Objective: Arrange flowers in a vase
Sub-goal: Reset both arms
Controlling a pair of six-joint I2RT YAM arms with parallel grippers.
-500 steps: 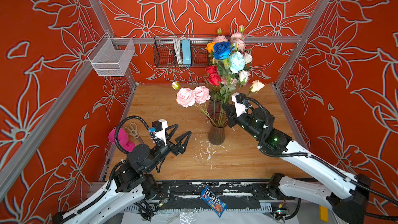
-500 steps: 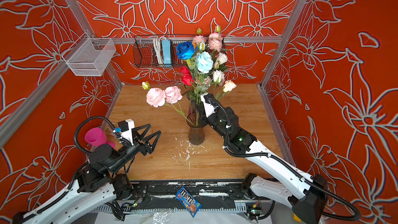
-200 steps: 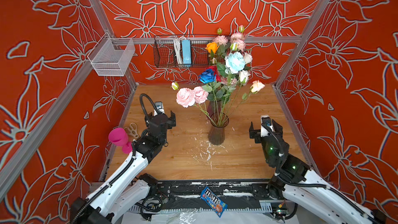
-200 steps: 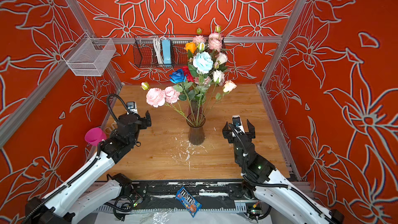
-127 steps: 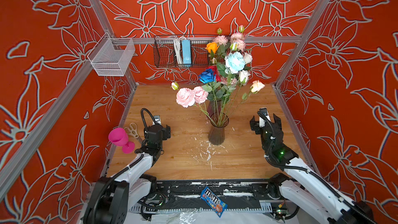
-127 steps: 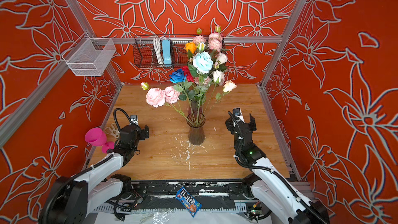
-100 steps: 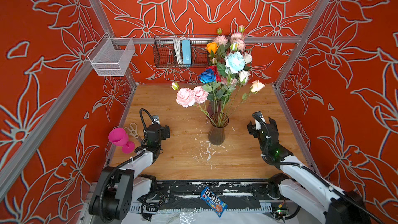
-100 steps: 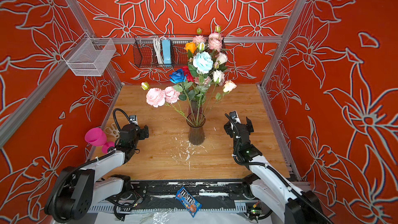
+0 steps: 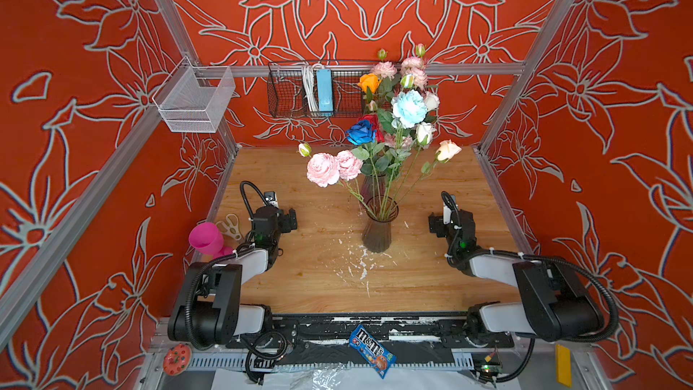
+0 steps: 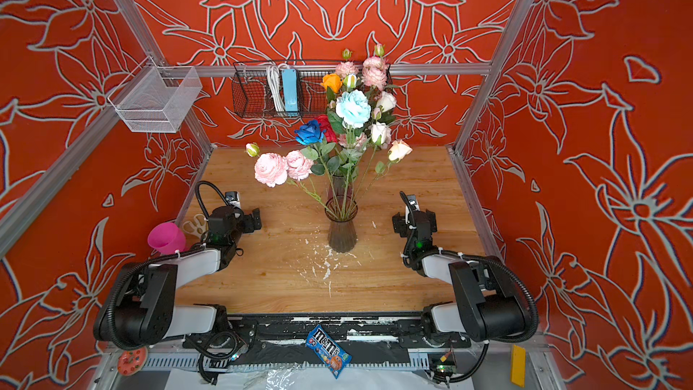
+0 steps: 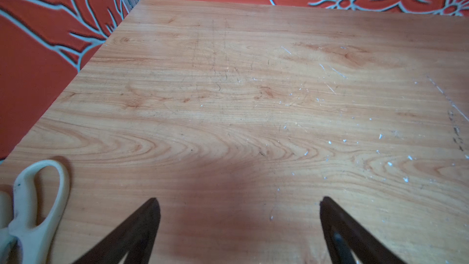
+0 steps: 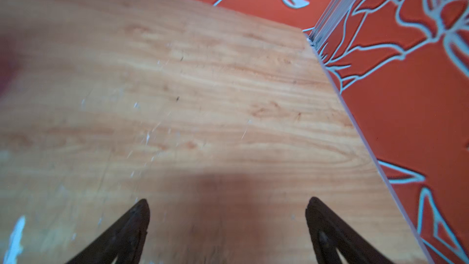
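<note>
Though only fingertips show in the wrist views, left gripper (image 11: 238,201): jaws spread wide, nothing held, over bare table (image 11: 228,97).
right gripper (image 12: 228,201): jaws equally wide, nothing held; picture blurred.
scissors (image 11: 33,199): cut off by frame edge, at left gripper's 9 o'clock.
vase (image 9: 378,232): upright at table centre; grippers well apart at its 9 and 3 o'clock.
flowers (image 9: 407,108): stems in vase.
wire basket (image 9: 285,101): 12 o'clock wall; holds white cable and blue power strip.

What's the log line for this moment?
flowers: in vase | left gripper: open, empty | right gripper: open, empty
</note>
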